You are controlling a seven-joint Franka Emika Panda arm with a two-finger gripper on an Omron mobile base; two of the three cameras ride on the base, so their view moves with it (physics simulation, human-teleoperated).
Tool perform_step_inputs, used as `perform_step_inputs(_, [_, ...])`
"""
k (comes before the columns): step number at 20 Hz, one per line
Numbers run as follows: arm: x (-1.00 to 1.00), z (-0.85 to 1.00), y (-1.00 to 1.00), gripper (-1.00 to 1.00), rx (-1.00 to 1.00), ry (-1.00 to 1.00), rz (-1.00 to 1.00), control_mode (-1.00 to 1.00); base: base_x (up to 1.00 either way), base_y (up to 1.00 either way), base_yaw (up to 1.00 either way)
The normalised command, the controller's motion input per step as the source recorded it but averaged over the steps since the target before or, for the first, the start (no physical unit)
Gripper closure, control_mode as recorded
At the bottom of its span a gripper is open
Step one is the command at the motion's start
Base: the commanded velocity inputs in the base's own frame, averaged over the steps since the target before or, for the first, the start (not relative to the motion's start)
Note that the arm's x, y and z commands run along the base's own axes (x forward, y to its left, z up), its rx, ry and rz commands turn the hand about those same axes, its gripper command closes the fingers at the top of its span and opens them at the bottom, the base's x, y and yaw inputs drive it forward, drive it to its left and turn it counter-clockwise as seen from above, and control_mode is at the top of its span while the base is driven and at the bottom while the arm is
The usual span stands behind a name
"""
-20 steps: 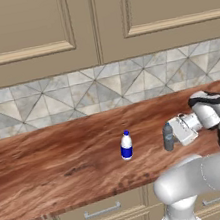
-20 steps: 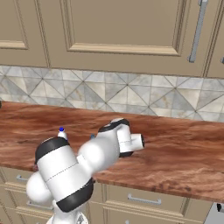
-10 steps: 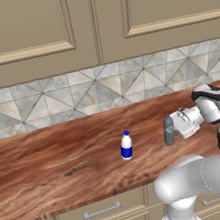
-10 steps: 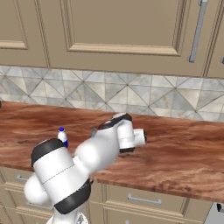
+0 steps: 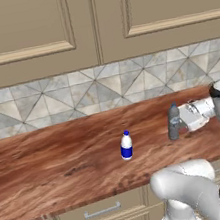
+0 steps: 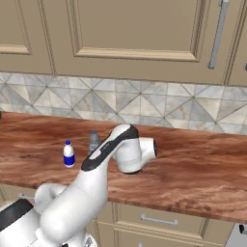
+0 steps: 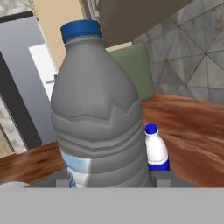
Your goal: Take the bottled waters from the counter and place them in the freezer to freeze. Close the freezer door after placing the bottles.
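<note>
Hand view shows the grey bottle [image 7: 98, 113] upright between the gripper [image 7: 109, 177] fingertips, which clamp its lower body. It is held above the counter [image 5: 65, 165], long axis vertical, with the white bottle [image 5: 126, 145] well to its left.

the surface [image 5: 65, 165] under my arm is reddish-brown wood grain with a soft satin sheen. the grey bottle [image 7: 98, 118] in front of my camera looks like matt, cloudy plastic with ribbed ridges, a smooth blue cap and a pale paper-like label. the white bottle [image 5: 126, 146] is smooth, slightly glossy plastic with a blue band. the backsplash [image 5: 103, 90] is matt stone-look tile, the cabinets [image 6: 135, 29] painted matt beige, the drawer handles [image 5: 99, 213] brushed metal.
</note>
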Motion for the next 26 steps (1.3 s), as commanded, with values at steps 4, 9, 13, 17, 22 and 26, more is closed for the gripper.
perform_step_inputs(4, [-0.72,0.98,0.44,1.0,-0.03,0.0,-0.24,-1.0,0.0,0.0,0.0])
perform_step_inputs(9, [-0.7,0.43,0.38,1.0,-0.02,0.07,-0.21,-1.0,0.0,0.0,0.0])
perform_step_inputs(13, [-0.65,0.27,0.09,1.0,0.0,0.0,-0.17,-1.0,0.0,0.0,0.0])
perform_step_inputs(17, [-0.29,0.5,0.06,1.0,-0.09,-0.08,-0.02,-1.0,0.0,0.0,0.0])
perform_step_inputs(22, [0.0,0.07,0.02,1.0,-0.09,-0.15,0.0,-1.0,0.0,0.0,0.0])
perform_step_inputs(26, [0.0,0.0,0.0,1.0,0.0,-0.19,0.0,-1.0,0.0,0.0,0.0])
